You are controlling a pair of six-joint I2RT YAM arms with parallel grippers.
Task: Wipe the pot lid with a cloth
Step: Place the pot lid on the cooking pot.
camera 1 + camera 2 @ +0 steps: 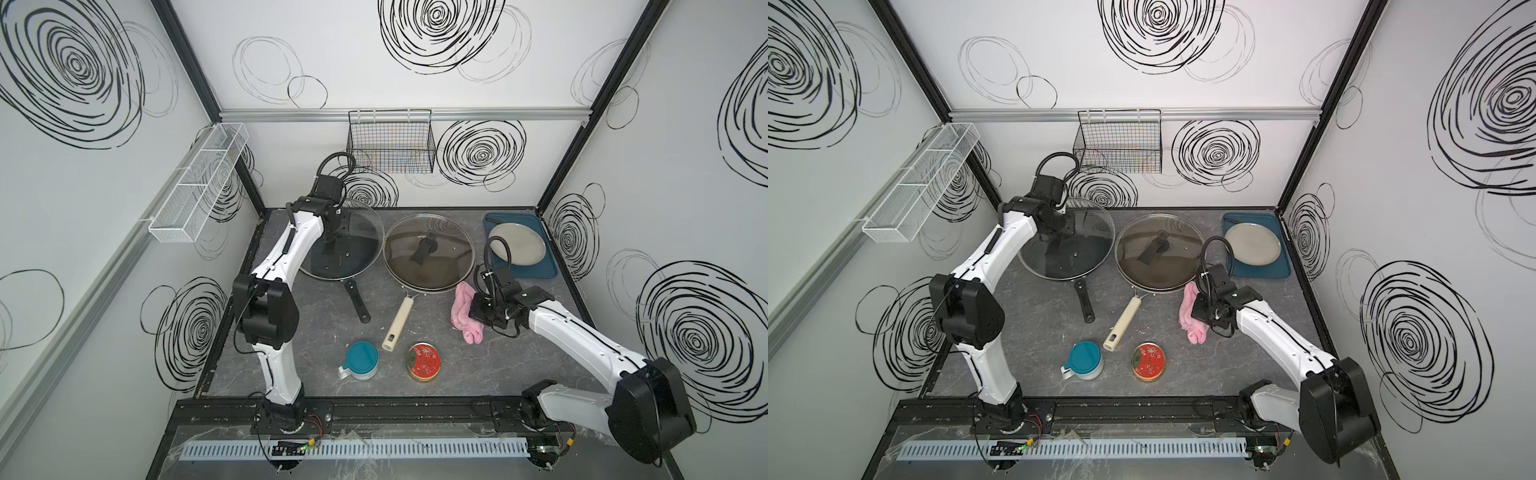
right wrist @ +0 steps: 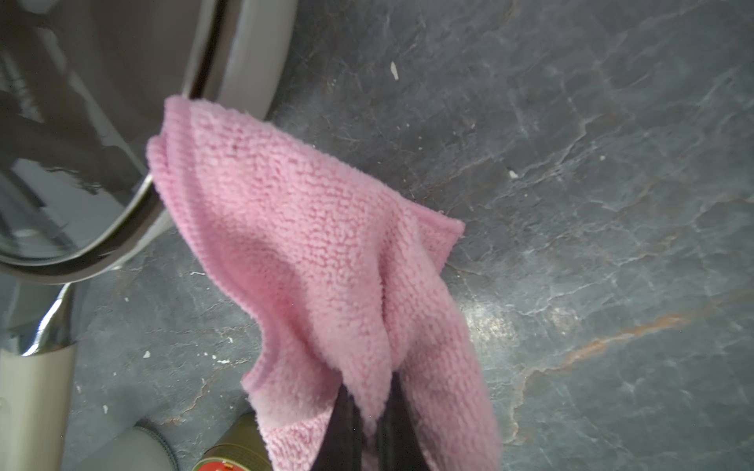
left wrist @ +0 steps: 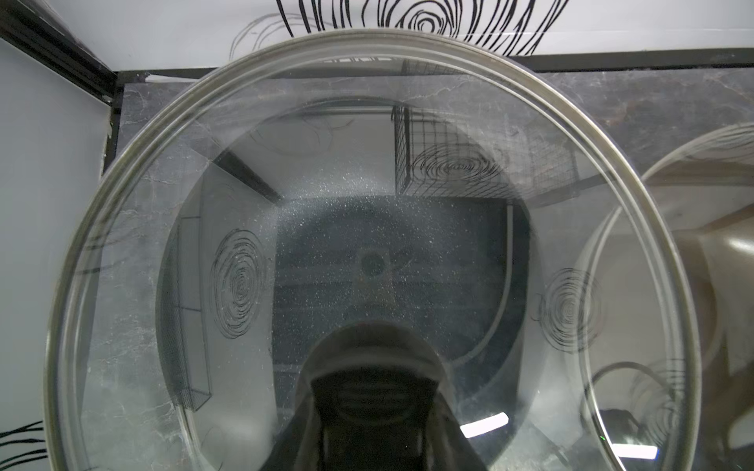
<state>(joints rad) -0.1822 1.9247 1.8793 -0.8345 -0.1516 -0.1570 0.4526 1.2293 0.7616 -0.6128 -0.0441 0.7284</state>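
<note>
Both top views show a glass pot lid [image 1: 353, 249] [image 1: 1079, 249] tilted over a black pan at the back left. My left gripper [image 1: 332, 237] [image 1: 1057, 235] is shut on the lid's black knob [image 3: 373, 359], and the glass [image 3: 367, 163] fills the left wrist view. The pink terry cloth [image 1: 463, 301] [image 1: 1188, 305] hangs bunched at the right, with my right gripper [image 1: 478, 313] [image 1: 1202, 311] [image 2: 373, 407] shut on a fold of it [image 2: 318, 228]. One corner of the cloth lies against the rim of a second glass lid [image 1: 428, 253] [image 2: 81, 122].
The second lid covers a pan with a cream handle [image 1: 399, 322]. The black pan's handle [image 1: 357, 301] points forward. A teal-lidded cup [image 1: 360, 359] and a red tin [image 1: 424, 360] stand near the front. A blue tray [image 1: 544, 272] with a grey plate [image 1: 517, 245] sits back right. A wire basket [image 1: 390, 143] hangs on the back wall.
</note>
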